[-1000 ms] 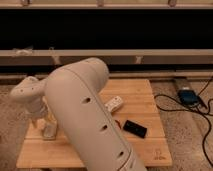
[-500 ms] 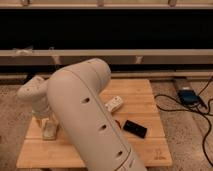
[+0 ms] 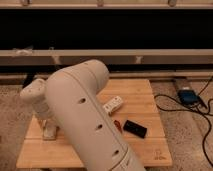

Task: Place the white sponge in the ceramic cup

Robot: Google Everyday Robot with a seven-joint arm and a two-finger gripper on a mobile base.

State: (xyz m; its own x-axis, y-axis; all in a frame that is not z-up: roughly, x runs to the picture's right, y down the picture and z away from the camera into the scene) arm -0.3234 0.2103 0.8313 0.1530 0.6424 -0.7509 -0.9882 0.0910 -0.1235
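My large white arm (image 3: pixel 85 115) fills the middle of the camera view and hides much of the wooden table (image 3: pixel 145 90). My gripper (image 3: pixel 48 131) hangs from the wrist at the left and points down, close to the table's left part. The white sponge lies on the table's left part, right at my gripper. The ceramic cup does not show.
A white bar-shaped device with buttons (image 3: pixel 113 105) lies on the table right of the arm. A small red thing (image 3: pixel 117 125) and a flat black object (image 3: pixel 135 128) lie nearer the front. A blue device (image 3: pixel 187 96) with black cables sits on the floor at the right.
The wrist and gripper have shifted a little to the right and slightly down over the left part of the table. The things on the table have not moved.
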